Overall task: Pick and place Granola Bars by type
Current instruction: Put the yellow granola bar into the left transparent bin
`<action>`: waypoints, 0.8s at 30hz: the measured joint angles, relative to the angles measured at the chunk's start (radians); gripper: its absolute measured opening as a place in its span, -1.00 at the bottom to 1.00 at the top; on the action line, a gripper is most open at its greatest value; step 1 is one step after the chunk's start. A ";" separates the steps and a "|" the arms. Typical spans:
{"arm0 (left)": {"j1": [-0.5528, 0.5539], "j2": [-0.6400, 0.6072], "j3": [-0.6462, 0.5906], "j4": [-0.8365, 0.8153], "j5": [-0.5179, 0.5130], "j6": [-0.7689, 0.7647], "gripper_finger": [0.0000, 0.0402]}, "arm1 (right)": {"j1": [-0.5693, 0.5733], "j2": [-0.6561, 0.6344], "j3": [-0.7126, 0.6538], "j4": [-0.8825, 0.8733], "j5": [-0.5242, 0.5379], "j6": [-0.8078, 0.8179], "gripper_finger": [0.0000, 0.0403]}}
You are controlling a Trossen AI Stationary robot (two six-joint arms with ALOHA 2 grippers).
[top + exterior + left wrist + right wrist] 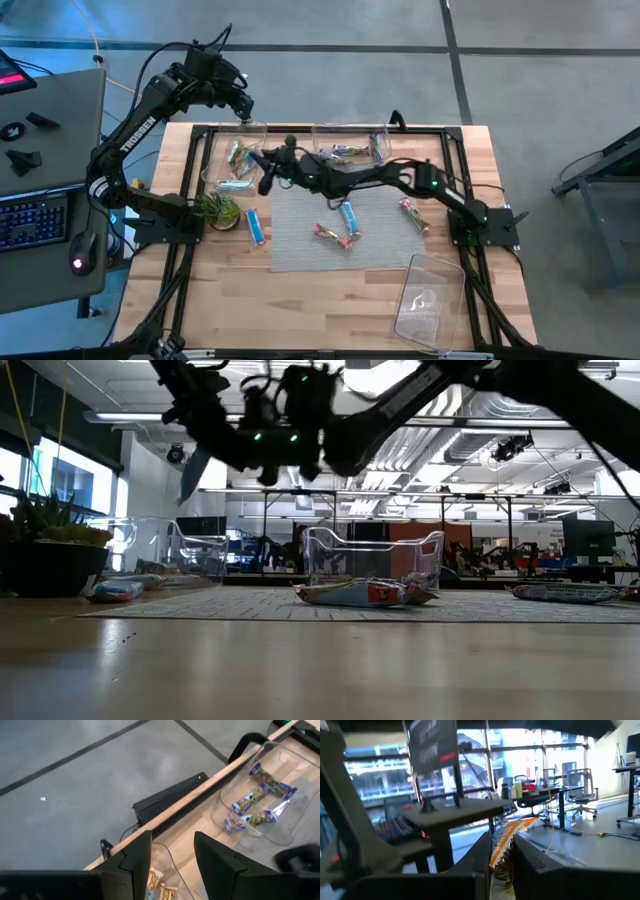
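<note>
My right gripper (268, 172) reaches across the table toward the far-left clear bin (222, 160) and is shut on a brown/orange granola bar (502, 844). In the low view that bar (192, 476) hangs well above the table. My left gripper (172, 865) is open and hovers over the table's far edge, above the same bin, which holds brown/orange bars (159, 887). The far-right bin (280, 827) holds purple/silver bars (252, 800). Two blue bars (257, 228) (349, 217) and two green/red bars (335, 237) (413, 215) lie flat on or beside the grey mat (300, 250). My right gripper pinches the brown/orange bar between its two fingers (481, 862). One crimped end of the wrapper (517, 826) sticks out beyond the fingertips. The bar is lifted clear of the table and hangs slanting below the gripper in the low view.
A third clear bin (430, 298) sits at the table's near right corner. A small green plant (218, 208) stands on the left side, close to the left bin. A desk with keyboard (30, 220) stands left of the table. The two arms are close together over the far-left area.
</note>
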State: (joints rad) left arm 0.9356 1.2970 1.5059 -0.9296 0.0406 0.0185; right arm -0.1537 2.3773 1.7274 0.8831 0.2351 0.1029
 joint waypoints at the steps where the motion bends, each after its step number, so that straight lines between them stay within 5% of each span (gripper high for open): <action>1: 0.000 0.000 0.000 0.005 -0.003 0.000 -0.28 | -0.003 0.027 0.040 -0.019 -0.001 -0.016 -0.83; 10: 0.000 0.000 0.000 0.040 -0.006 0.003 -0.28 | -0.029 0.177 0.348 -0.437 0.097 -0.066 -0.86; 24: 0.000 0.000 0.000 0.045 -0.006 0.003 -0.28 | -0.114 0.185 0.375 -0.619 -0.123 0.105 -0.57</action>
State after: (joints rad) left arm 0.9356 1.2972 1.5059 -0.8845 0.0350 0.0212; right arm -0.2675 2.5622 2.1028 0.2644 0.1123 0.2078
